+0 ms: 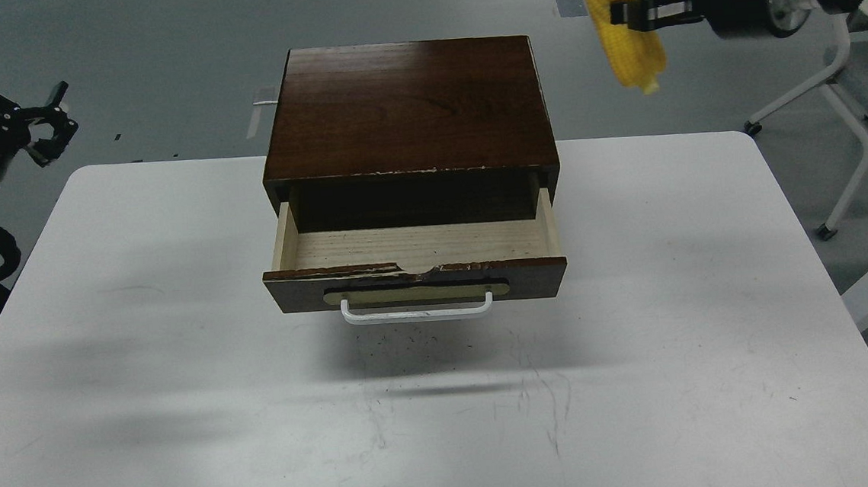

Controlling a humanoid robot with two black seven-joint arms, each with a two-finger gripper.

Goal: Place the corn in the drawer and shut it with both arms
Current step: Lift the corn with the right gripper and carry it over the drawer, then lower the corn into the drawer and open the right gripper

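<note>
Table [144, 355]: A big white table is filling most of the view. Its top is showing thin scratches near the front edge.
Cabinet [405, 108]: A dark brown wooden box is sitting at the middle of the table's back edge, and its back part is sticking out past that edge.
Drawer [414, 264]: The drawer is standing pulled out toward the front of the table. Its pale wood inside is showing with nothing lying in it. The dark front is chipped along its top edge.
Left arm: It is coming in at the left side, off the table's back left corner. The left gripper [51, 121] is hanging in the air there, well apart from the cabinet. Its fingers are spread open and are holding nothing.
Right arm: It is reaching in from the top right, beyond the table's back right corner. The right gripper [628, 14] is squeezing the corn between its fingers.
Corn [625, 28]: The yellow corn is hanging in the air, high up, behind and to the right of the cabinet. Its thin end is pointing down. It is not touching the table or the drawer.
Handle [417, 311]: A white bar is sitting on a tan oval plate on the drawer's front.
</note>
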